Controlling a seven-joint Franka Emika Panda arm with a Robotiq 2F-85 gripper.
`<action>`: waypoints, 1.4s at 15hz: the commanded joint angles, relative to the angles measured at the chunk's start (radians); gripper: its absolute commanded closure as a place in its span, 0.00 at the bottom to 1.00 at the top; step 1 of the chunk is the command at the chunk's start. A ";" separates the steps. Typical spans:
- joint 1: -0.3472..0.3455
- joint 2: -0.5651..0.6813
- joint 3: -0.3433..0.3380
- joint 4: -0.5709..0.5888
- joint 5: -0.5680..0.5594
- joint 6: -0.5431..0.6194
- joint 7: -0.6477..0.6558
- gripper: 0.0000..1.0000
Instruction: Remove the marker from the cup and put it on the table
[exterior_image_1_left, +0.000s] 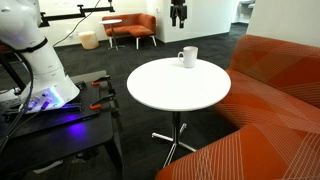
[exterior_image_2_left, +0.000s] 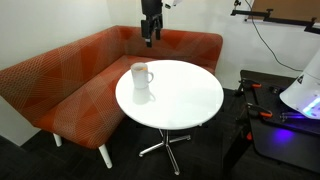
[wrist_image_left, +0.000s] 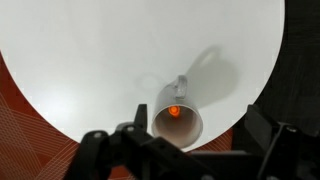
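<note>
The white cup (exterior_image_1_left: 187, 57) stands upright near the far edge of the round white table (exterior_image_1_left: 170, 92), also in the other exterior view, cup (exterior_image_2_left: 141, 75) and table (exterior_image_2_left: 185, 100). In the wrist view I look straight down into the cup (wrist_image_left: 190, 128). The orange marker (wrist_image_left: 173, 111) shows as a small orange spot inside it. My gripper (exterior_image_1_left: 179, 14) hangs high above the cup, well apart from it, also in an exterior view (exterior_image_2_left: 150, 32). Its fingers are spread wide at the bottom of the wrist view (wrist_image_left: 185, 158), open and empty.
An orange sofa (exterior_image_2_left: 60, 75) wraps round the table's cup side (exterior_image_1_left: 275, 90). A dark workbench with cables and the robot base (exterior_image_1_left: 45, 100) stands beside the table. The table's star base (exterior_image_2_left: 165, 145) is on the dark floor. Another orange sofa (exterior_image_1_left: 132, 28) is far back.
</note>
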 joint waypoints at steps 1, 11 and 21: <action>0.007 0.000 -0.008 0.002 0.004 -0.002 -0.002 0.00; -0.005 0.089 -0.014 0.116 0.024 -0.023 -0.003 0.00; -0.028 0.303 -0.023 0.403 0.077 -0.218 -0.008 0.00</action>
